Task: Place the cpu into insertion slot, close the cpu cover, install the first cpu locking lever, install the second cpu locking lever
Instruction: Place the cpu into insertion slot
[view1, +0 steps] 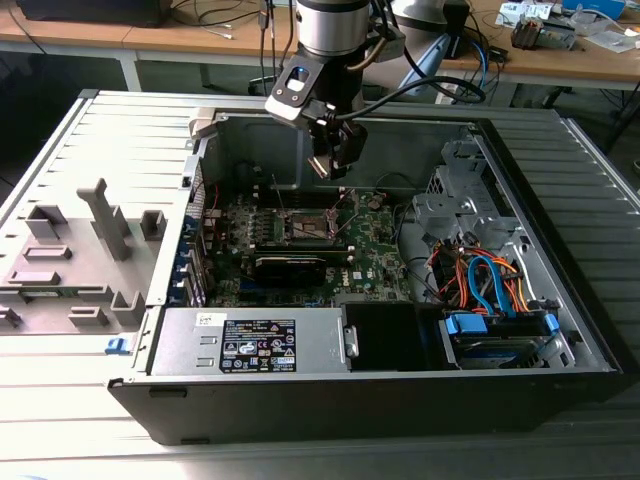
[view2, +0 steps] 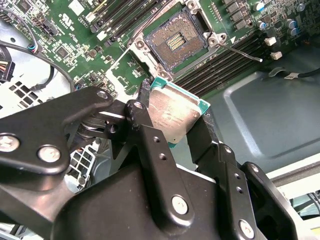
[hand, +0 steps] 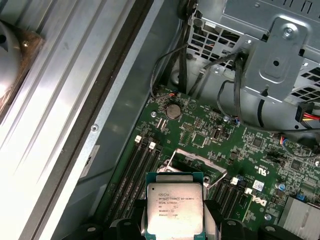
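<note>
My gripper (view2: 175, 105) is shut on the cpu (view2: 172, 112), a silver-topped square chip with a green edge, pinched by two opposite sides between black fingers (view2: 150, 135). It hangs above the green motherboard inside the open computer case, short of the insertion slot (view2: 175, 42), whose brownish-gold contact field lies bare. The cpu cover (view2: 125, 75), a silver frame, stands swung open beside the slot. A thin locking lever (view2: 245, 54) sticks out past the slot. In the first wrist view the cpu (hand: 175, 207) shows face-on with the raised cpu cover (hand: 192, 162) behind it. In the exterior view the gripper (view1: 335, 160) hovers above the slot (view1: 308, 228).
A long black card (view1: 290, 265) lies just in front of the slot. A silver power supply (view1: 250, 345) fills the case's front, and a drive cage with orange and blue cables (view1: 490, 285) stands on the exterior view's right. Grey fixtures (view1: 70, 250) sit outside the case.
</note>
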